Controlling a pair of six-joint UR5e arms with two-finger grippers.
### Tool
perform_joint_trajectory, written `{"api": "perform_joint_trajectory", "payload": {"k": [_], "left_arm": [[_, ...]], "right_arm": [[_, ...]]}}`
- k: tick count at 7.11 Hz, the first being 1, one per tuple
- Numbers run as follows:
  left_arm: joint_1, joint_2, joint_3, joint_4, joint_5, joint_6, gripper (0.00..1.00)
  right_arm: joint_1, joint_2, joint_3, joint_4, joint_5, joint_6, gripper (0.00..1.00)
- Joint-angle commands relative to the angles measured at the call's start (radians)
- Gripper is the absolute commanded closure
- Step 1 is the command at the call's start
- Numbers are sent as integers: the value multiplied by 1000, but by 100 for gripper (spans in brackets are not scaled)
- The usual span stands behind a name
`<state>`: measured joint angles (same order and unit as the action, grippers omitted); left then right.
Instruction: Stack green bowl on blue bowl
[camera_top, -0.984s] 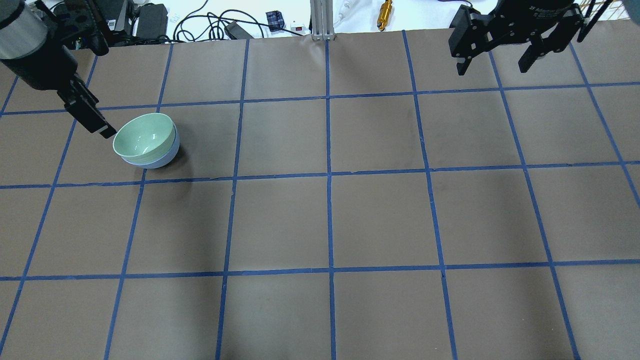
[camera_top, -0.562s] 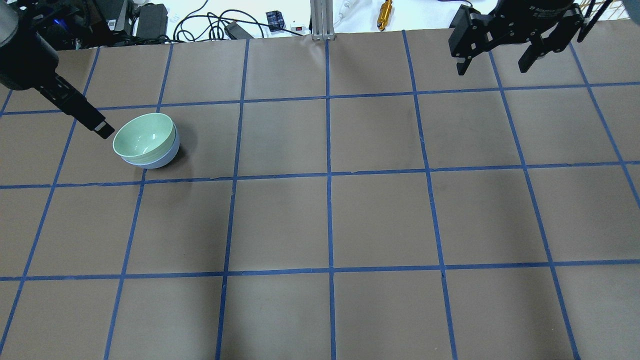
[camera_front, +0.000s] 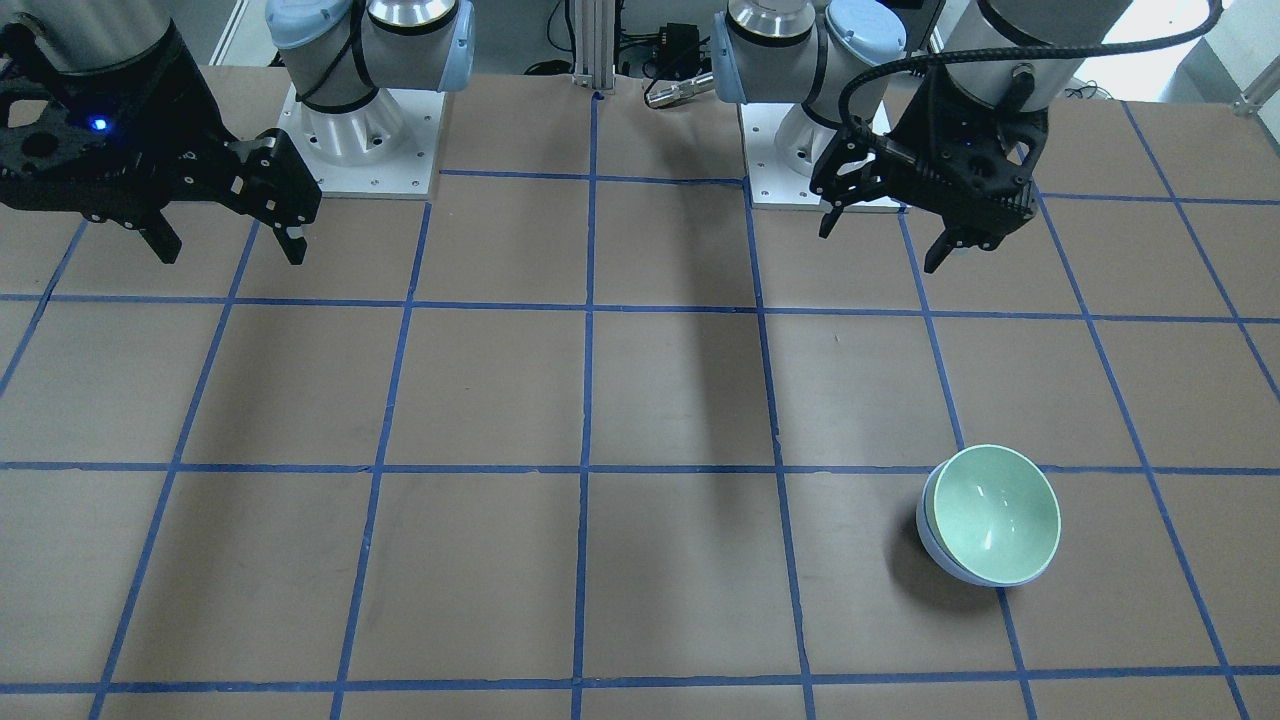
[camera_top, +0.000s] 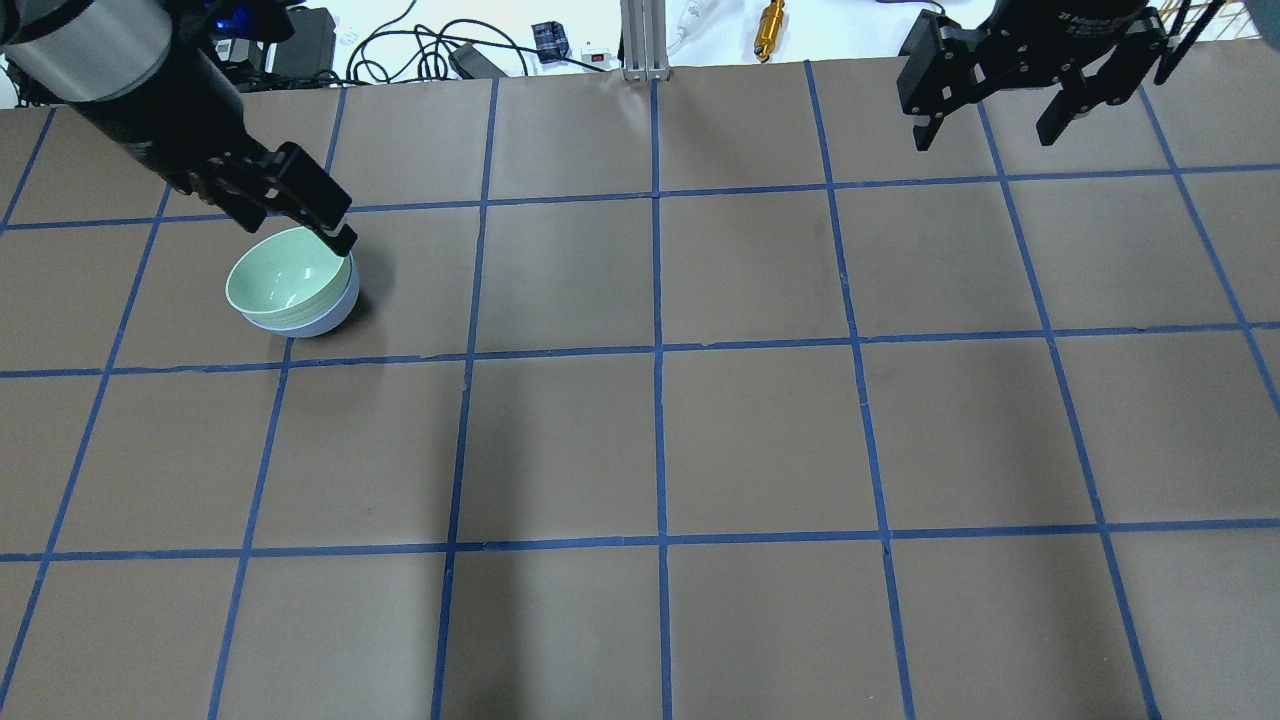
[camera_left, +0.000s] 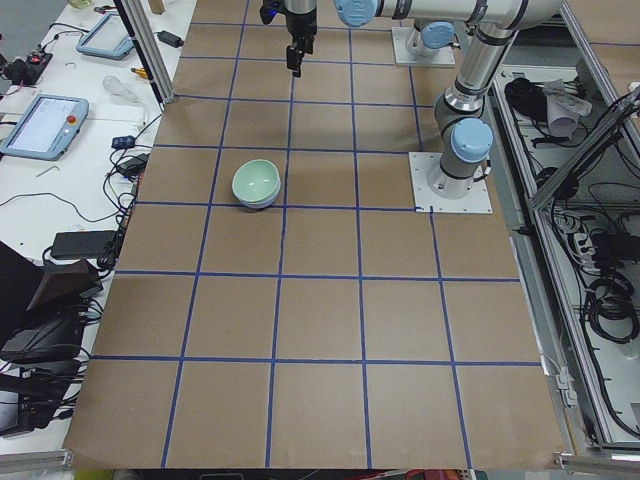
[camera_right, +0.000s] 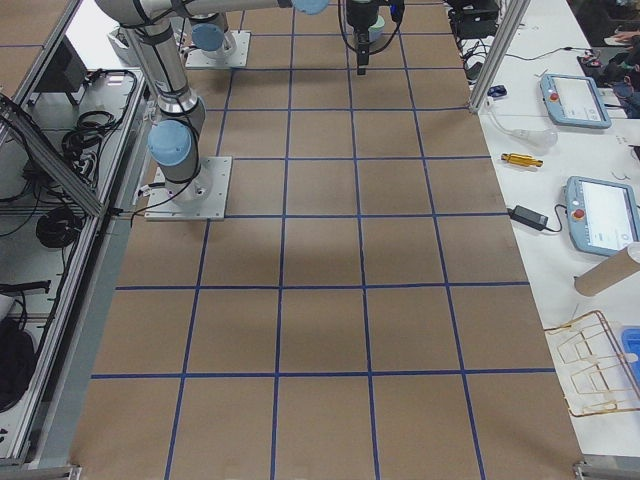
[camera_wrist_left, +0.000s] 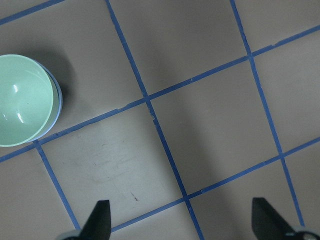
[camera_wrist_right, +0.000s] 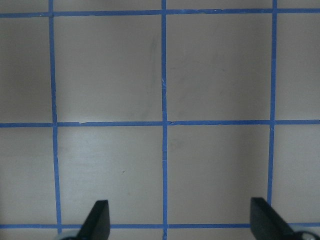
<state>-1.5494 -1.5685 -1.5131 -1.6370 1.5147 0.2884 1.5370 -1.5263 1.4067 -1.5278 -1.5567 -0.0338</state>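
The green bowl (camera_top: 288, 277) sits nested upright inside the blue bowl (camera_top: 318, 324) at the table's far left; only the blue bowl's outer wall shows under it. Both also show in the front view, green (camera_front: 997, 524) and blue (camera_front: 928, 540), and at the left edge of the left wrist view, green (camera_wrist_left: 22, 100) and blue (camera_wrist_left: 58, 100). My left gripper (camera_top: 300, 228) is open and empty, raised well above the table and apart from the bowls (camera_front: 880, 245) (camera_wrist_left: 182, 222). My right gripper (camera_top: 985, 135) is open and empty, high at the far right (camera_front: 230, 250) (camera_wrist_right: 182, 220).
The table (camera_top: 660, 440) is covered in brown paper with a blue tape grid. Cables, boxes and a brass part (camera_top: 770, 28) lie beyond its far edge. The arm bases (camera_front: 360, 130) stand at the robot's side.
My left gripper has swung right and its wrist has turned. The bowls and my right arm have not moved.
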Motion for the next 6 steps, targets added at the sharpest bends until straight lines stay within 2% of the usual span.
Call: {"api": "perform_joint_trajectory", "payload": {"k": [1, 6], "left_arm": [[-61, -15, 2, 54, 58, -262, 0], [-55, -21, 8, 78, 59, -259, 0]], "right_arm": [[0, 0, 0, 0, 0, 0, 0], [0, 1, 0, 0, 1, 0, 0]]}}
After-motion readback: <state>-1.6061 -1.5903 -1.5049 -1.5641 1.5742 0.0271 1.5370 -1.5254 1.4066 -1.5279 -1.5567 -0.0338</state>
